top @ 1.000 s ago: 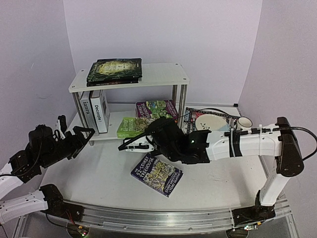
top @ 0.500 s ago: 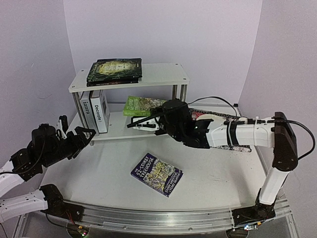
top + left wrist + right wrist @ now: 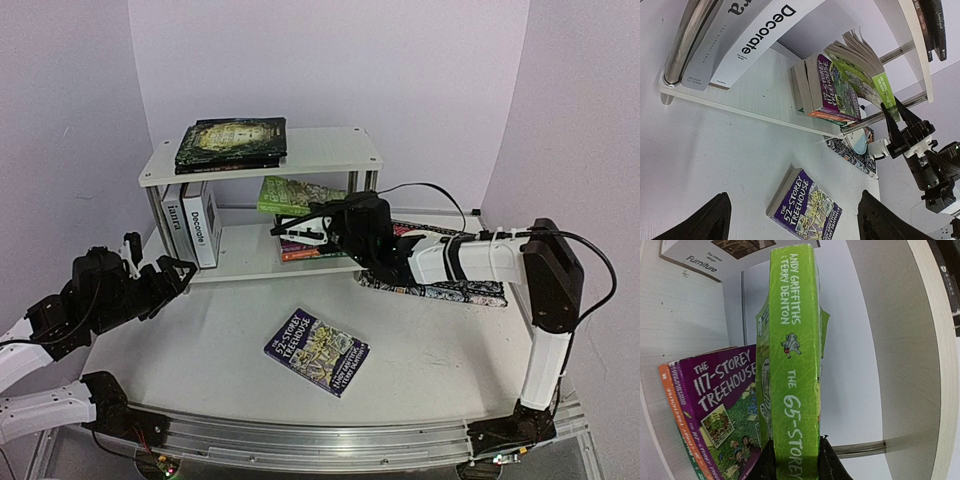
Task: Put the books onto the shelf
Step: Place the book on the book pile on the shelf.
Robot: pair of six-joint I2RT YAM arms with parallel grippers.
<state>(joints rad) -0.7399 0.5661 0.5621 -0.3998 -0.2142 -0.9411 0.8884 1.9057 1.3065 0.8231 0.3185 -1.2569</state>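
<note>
Shelf (image 3: 330, 150): several books (image 3: 232, 142) stowed. Green book (image 3: 295, 195): clamped in right gripper (image 3: 797, 460), at lower tier's right end. Purple book (image 3: 317, 351): toward table's (image 3: 450, 350) near edge, pending. Left gripper (image 3: 160, 262): released, empty.

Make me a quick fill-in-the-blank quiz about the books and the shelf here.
1. The right hand grips a paperback whose spine is ____.
2. The book lying flat on the table is The ____-Storey Treehouse.
3. The white Decorate book stands on the ____ tier of the shelf.
Missing words: green; 52; lower.
</note>
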